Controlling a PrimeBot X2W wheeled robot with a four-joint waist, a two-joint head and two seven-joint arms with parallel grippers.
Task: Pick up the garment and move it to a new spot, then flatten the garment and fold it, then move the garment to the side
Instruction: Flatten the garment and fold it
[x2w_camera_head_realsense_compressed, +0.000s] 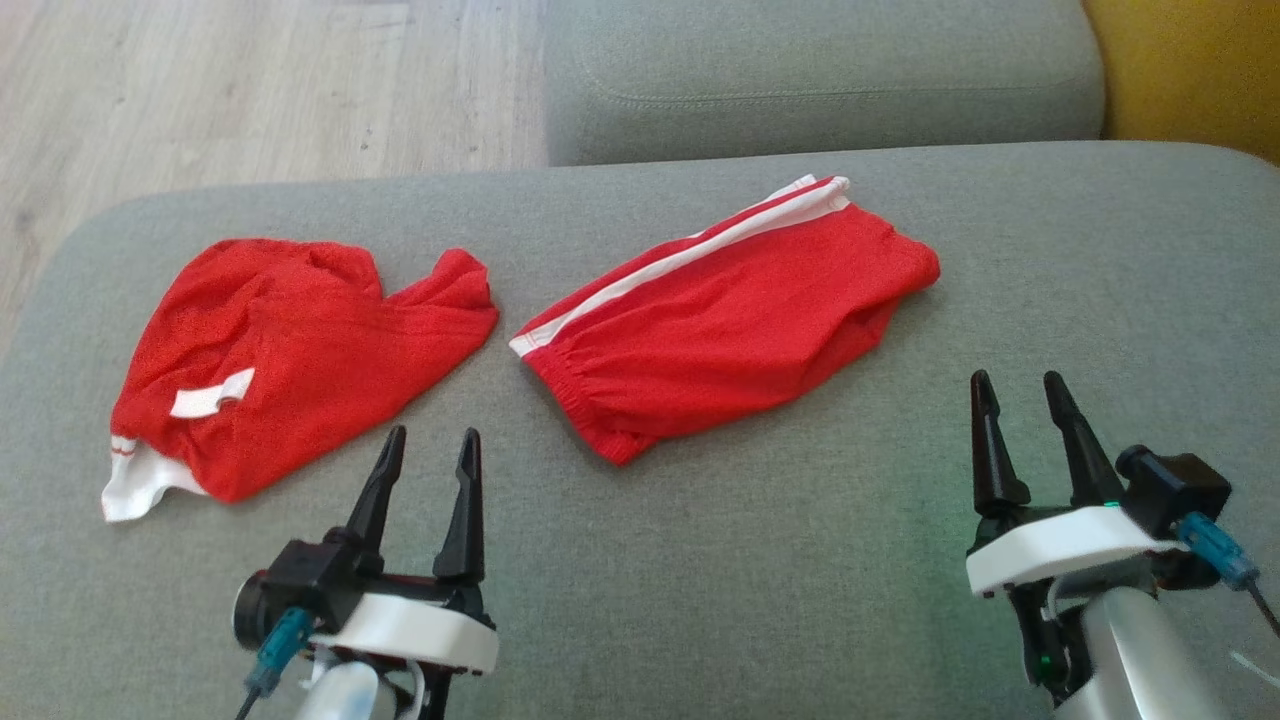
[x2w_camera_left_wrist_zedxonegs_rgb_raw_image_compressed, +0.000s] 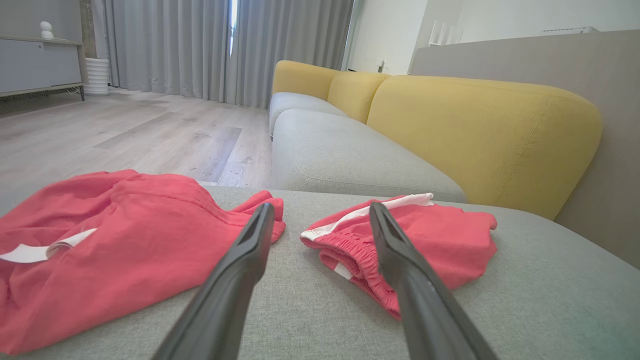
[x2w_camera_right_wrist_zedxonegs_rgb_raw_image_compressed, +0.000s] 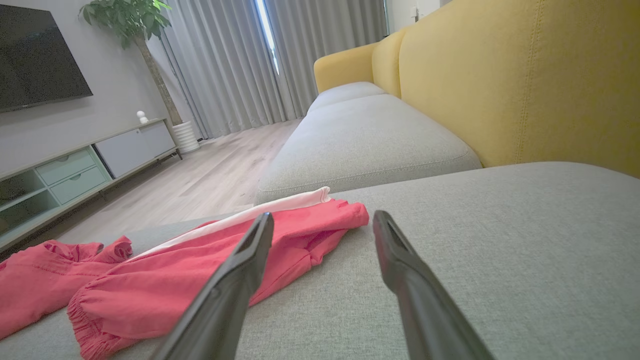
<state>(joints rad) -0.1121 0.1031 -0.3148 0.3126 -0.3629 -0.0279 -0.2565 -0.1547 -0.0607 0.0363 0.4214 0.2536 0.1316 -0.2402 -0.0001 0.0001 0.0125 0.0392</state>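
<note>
Far left: crumpled red shirt (x2w_camera_head_realsense_compressed: 290, 350) on grey cushion (x2w_camera_head_realsense_compressed: 760, 560), just beyond left claw (x2w_camera_head_realsense_compressed: 434, 432), spread wide, empty. Centre: red shorts (x2w_camera_head_realsense_compressed: 720, 320), seemingly folded already. Right: right claw (x2w_camera_head_realsense_compressed: 1016, 376) likewise spread, empty. Pick-up not yet begun; probably reach forward and pinch shirt.

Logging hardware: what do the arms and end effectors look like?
The left end effector and right end effector each have two long tapered black fingers on a white mount, with a black camera block and teal connector. A green light glows on the right one. Forearms are silver.
</note>
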